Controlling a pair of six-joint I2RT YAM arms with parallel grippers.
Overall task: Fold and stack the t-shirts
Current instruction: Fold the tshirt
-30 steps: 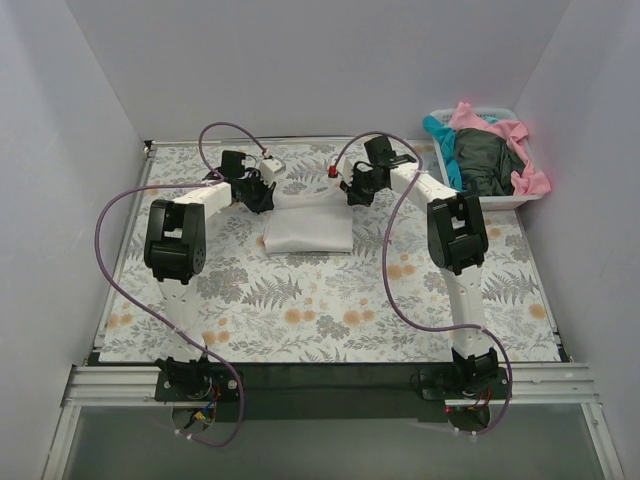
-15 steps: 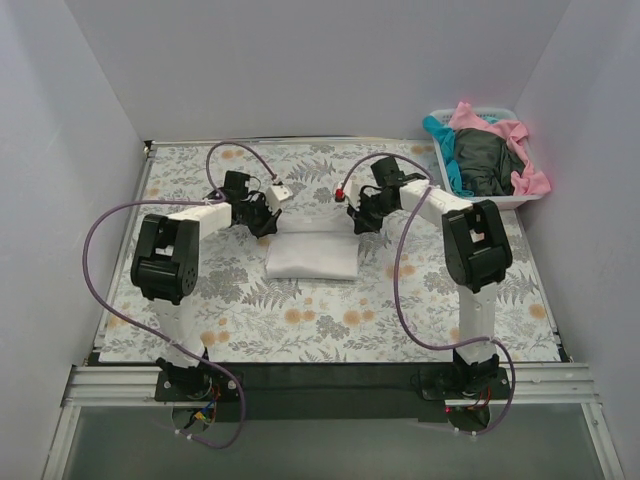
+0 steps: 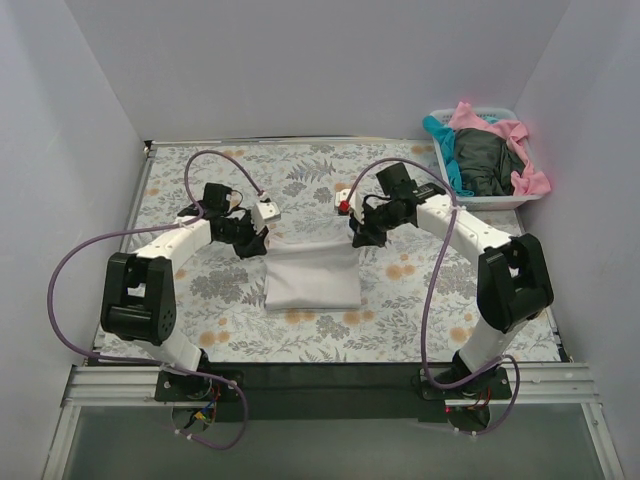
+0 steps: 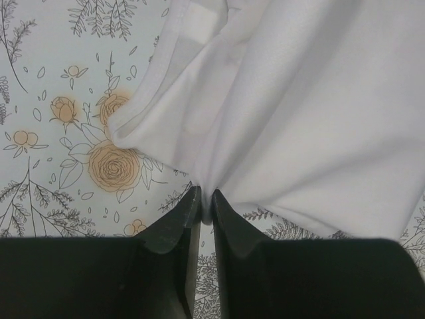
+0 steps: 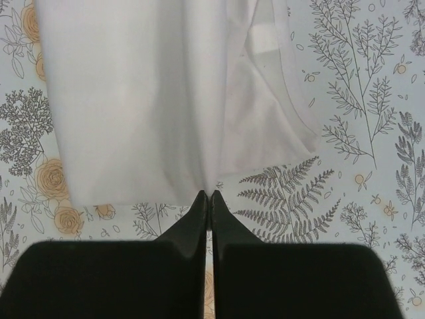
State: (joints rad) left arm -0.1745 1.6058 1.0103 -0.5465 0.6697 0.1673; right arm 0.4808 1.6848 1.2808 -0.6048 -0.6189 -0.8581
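A folded white t-shirt point(image 3: 312, 277) lies on the printed sheet at the table's middle. My left gripper point(image 3: 262, 243) is shut on its far left corner; in the left wrist view the cloth point(image 4: 299, 113) is pinched between the fingertips of my left gripper point(image 4: 206, 198). My right gripper point(image 3: 360, 238) is shut on the far right corner; in the right wrist view the white shirt point(image 5: 153, 100) runs into the closed tips of my right gripper point(image 5: 210, 197). Pink point(image 3: 500, 130), teal point(image 3: 447, 150) and dark grey-green point(image 3: 485, 160) t-shirts sit in the basket.
A white plastic basket point(image 3: 490, 200) stands at the back right corner. The fern-and-flower sheet point(image 3: 200, 300) covers the table. Purple cables point(image 3: 420, 290) loop from both arms. White walls close in the left, back and right sides.
Both grippers have pulled the white t-shirt toward the near edge, sliding it across the sheet. Both arms have stretched outward and risen.
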